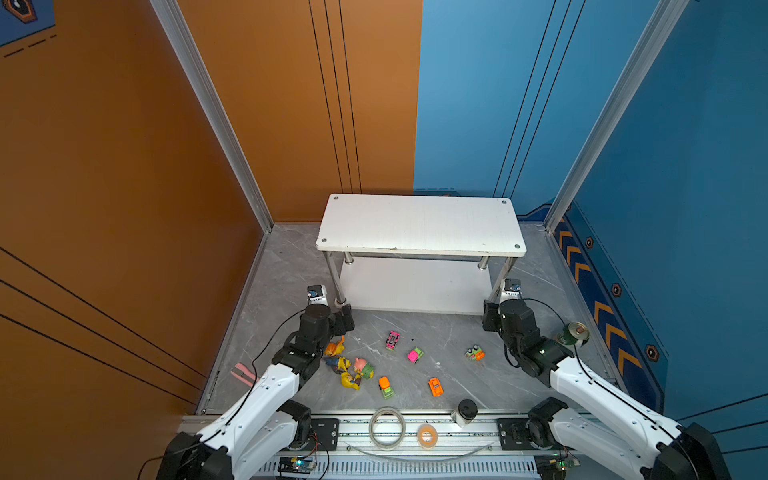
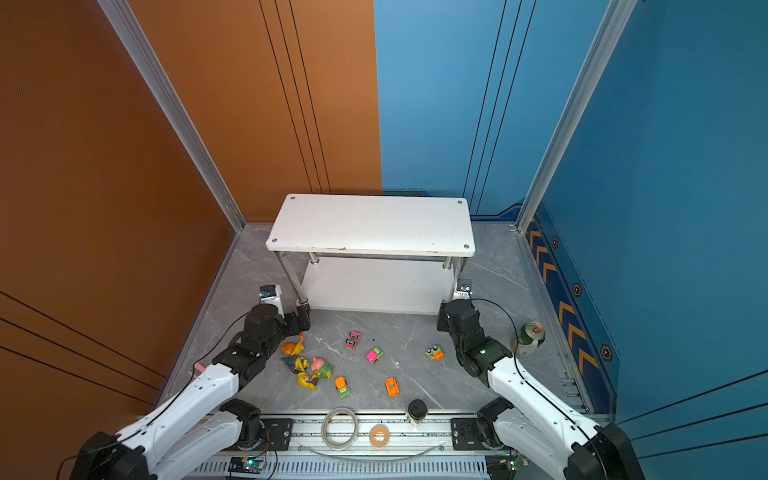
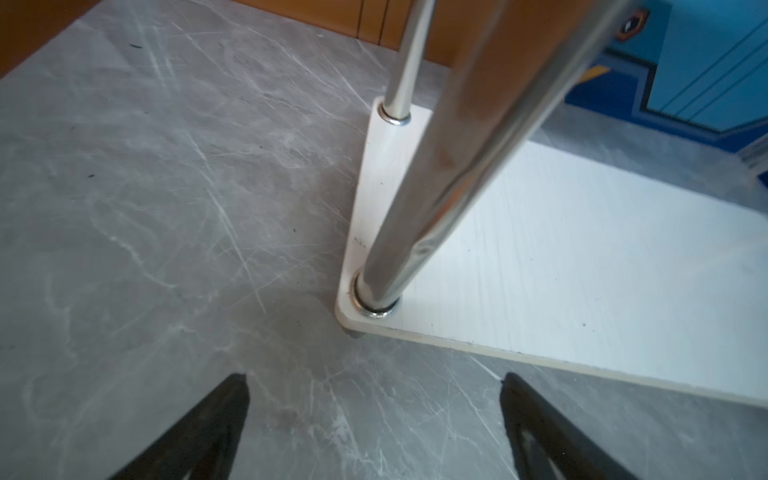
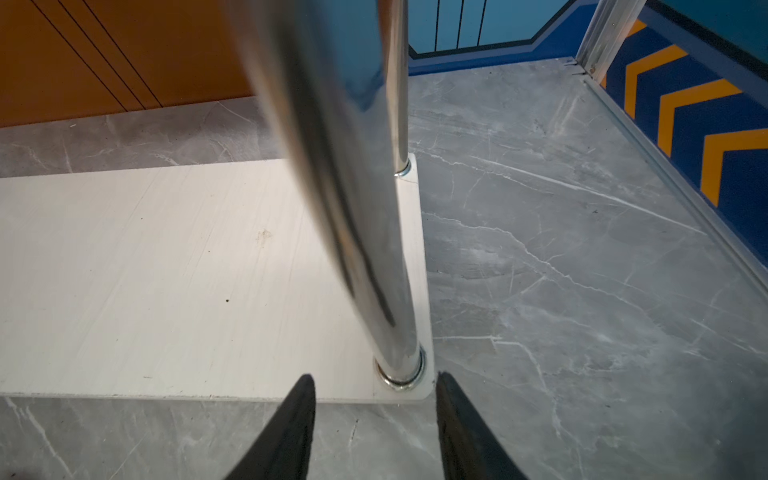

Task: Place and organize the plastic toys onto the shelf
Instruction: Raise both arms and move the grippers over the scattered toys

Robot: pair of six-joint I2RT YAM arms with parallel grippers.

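Note:
The white two-tier shelf stands at the back with nothing on its top board. Several plastic toys lie on the grey floor in front of it: a pink car, a pink and green car, two green and orange cars, an orange car, and a cluster of figurines. My left gripper is open just before the front left post. My right gripper is open more narrowly, its tips either side of the lower board's front right corner, holding nothing.
A green can stands by the right wall. Two tape rolls and a black-capped jar sit on the front rail. A pink object lies at the left floor edge. Walls enclose the floor.

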